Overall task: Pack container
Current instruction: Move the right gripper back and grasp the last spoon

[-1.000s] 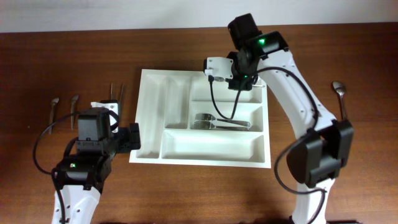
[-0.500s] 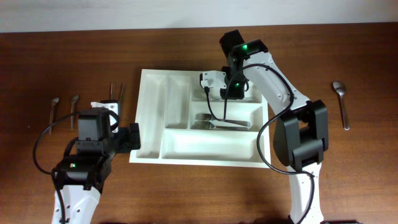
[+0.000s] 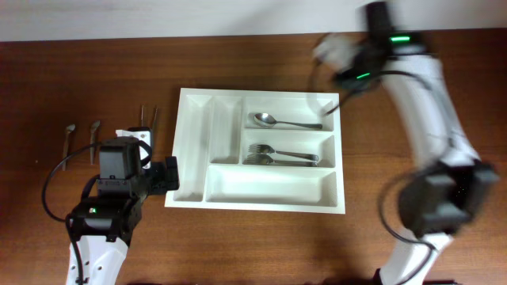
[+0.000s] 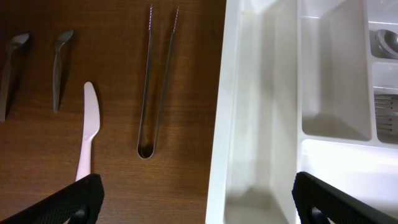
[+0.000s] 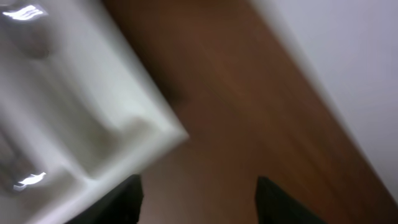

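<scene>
Part packed: the tray (image 3: 196,150) mid-table holds a spoon (image 3: 273,121) and forks (image 3: 277,154); right gripper (image 5: 199,199), blurred off its far right corner, is spread and empty, left gripper (image 4: 199,205) spread over its left rim, so next is likely a reach for the spoon on the table at the right.

A second ago the right tool (image 3: 331,52) hung low over the far wide compartment of the tray (image 3: 253,203), hiding what lay in it. It has since lifted off and swung out past the tray's far right corner. It now sits above the bare tabletop (image 3: 261,63) near the back edge, smeared by motion. In the wrist view its fingers stand apart with nothing between them. The right arm (image 3: 424,87) has swung out to the right with it and no longer reaches across the tray. The far wide compartment is now uncovered, and a spoon (image 3: 277,121) lies flat in it, bowl to the left and handle to the right.
</scene>
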You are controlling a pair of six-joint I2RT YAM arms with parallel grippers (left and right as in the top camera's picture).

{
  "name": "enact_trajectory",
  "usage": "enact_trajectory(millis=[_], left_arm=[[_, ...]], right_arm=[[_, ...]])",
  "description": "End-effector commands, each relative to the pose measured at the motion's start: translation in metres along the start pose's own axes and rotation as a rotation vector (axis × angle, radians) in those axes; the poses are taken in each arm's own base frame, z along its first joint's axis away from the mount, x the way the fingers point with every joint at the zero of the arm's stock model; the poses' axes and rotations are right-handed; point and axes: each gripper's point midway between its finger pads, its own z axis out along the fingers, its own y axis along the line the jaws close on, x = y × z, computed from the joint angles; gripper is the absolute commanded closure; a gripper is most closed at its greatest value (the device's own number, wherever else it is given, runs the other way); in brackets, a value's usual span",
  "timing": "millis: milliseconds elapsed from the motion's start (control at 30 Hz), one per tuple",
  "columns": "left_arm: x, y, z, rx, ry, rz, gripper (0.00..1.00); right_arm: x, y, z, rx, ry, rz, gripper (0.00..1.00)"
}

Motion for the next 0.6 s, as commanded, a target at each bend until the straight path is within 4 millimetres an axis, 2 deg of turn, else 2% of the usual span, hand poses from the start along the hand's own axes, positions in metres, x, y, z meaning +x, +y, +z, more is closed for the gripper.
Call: enact_trajectory(millis=[0,33,67,167,200,333,433,567], left_arm=[[-0.006,-0.003,-0.003,0.014,-0.014,-0.005,0.01],[-0.006,-0.003,-0.003,0.014,-0.014,-0.006,0.01],[-0.006,-0.003,-0.003,0.014,-0.014,-0.005,0.01],[-0.006,-0.003,-0.003,0.014,-0.014,-0.006,0.01],[-0.006,-0.003,-0.003,0.015,-0.014,-0.006,0.01],[-0.006,-0.005,-0.003,0.026,-0.013,-0.005,0.01],[-0.006,-0.008,-0.003,0.042,-0.012,-0.006,0.01],[-0.006,-0.008,-0.003,0.044,-0.012,-0.006,0.01]], right_arm=[[0.064,-0.079,-0.052,0.192,-0.024,0.454,0.40],[0.092,-0.097,-0.058,0.230,-0.016,0.570,0.39],[0.140,-0.117,-0.061,0.261,0.025,0.698,0.39],[0.184,-0.130,-0.055,0.272,0.072,0.776,0.40],[0.211,-0.132,-0.039,0.254,0.112,0.820,0.40],[0.240,-0.125,-0.003,0.190,0.177,0.866,0.41],[0.256,-0.114,0.027,0.133,0.223,0.887,0.43],[0.271,-0.103,0.053,0.083,0.267,0.906,0.44]])
